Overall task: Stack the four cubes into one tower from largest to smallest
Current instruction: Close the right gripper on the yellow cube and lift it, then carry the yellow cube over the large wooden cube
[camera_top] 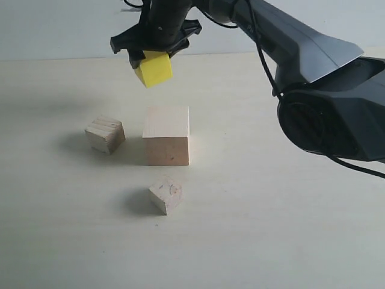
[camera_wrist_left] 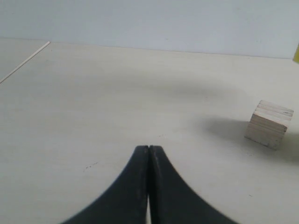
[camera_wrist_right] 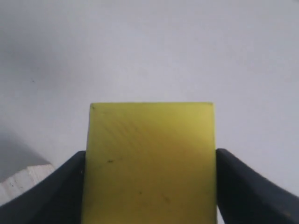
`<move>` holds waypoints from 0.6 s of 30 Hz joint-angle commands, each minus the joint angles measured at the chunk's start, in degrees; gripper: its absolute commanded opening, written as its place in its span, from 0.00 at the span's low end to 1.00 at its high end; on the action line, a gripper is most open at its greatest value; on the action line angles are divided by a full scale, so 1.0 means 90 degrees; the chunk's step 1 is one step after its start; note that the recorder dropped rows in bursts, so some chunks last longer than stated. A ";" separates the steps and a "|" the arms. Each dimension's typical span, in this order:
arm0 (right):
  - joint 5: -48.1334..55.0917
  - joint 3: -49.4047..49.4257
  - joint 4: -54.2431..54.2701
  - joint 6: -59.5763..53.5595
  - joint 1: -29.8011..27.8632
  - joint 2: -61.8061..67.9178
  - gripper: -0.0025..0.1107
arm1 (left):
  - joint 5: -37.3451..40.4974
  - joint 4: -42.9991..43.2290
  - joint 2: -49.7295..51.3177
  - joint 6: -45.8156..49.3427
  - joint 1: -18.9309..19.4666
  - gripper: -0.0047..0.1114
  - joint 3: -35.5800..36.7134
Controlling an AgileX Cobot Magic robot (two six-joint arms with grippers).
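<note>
**Cube set, four pieces, one lifted**

Left hand: pressed shut, empty, over desk. Small bare wooden cube: on desk, leftmost. Yellow cube: clamped between fingers of right hand, aloft, apart from large pale cube standing mid-desk. Knot-marked cube: on desk, nearest camera.

It looks like a robotics lab bench: a smooth pale tabletop, a plain whitish wall behind, and a black robot arm.
</note>
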 commanded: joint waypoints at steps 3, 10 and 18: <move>0.0191 -0.0067 0.0154 -0.1125 -0.0163 -0.0399 0.02 | -0.0069 0.0013 -0.0036 -0.0002 -0.0042 0.04 0.0021; 0.0191 -0.0067 0.0743 -0.1443 -0.0456 -0.0759 0.02 | -0.0069 0.0013 -0.0036 -0.0002 -0.0042 0.04 0.0021; 0.0191 -0.0067 0.0943 -0.1571 -0.0515 -0.1120 0.02 | -0.0069 0.0013 -0.0036 -0.0002 -0.0042 0.04 0.0021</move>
